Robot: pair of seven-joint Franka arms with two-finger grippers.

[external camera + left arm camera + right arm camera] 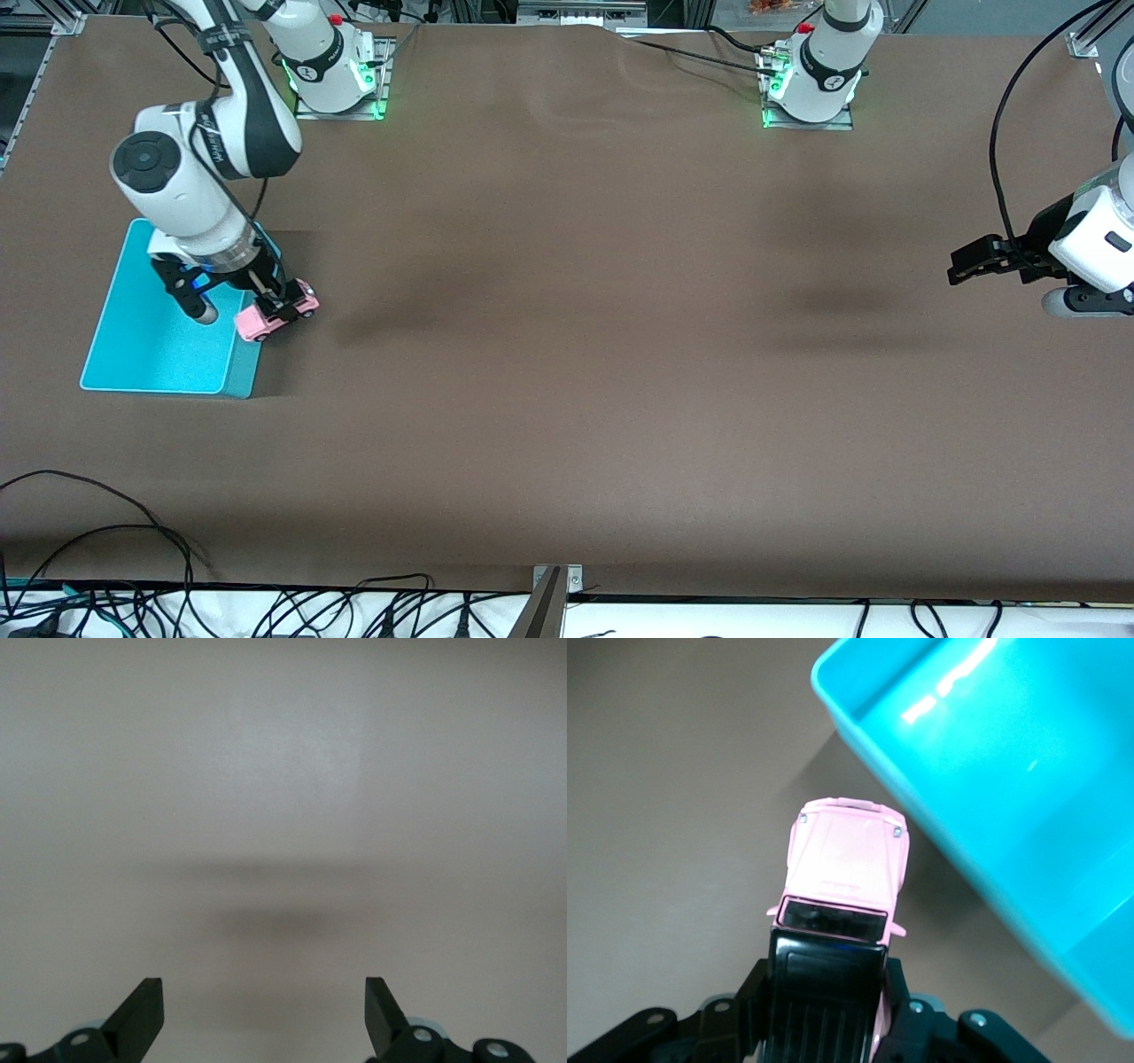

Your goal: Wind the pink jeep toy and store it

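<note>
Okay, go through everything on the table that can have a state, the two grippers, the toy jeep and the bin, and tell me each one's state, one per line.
Right gripper: shut on the pink jeep toy, over the teal bin's edge.
Pink jeep toy: held off the table, not yet in the bin.
Teal bin: open-topped, nothing visible inside.
Left gripper: open, holding nothing, waiting over the table at its own end.

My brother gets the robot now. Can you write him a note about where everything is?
Right gripper: shut on the pink jeep toy, held up at the edge of the teal bin, not over its inside yet.
Left gripper: open, holding nothing, waiting over bare table at the left arm's end.
Done: jeep picked up and carried to the bin. Whether it got wound can't be told.
Left: move it over the bin, let go, pull the arm away.
</note>
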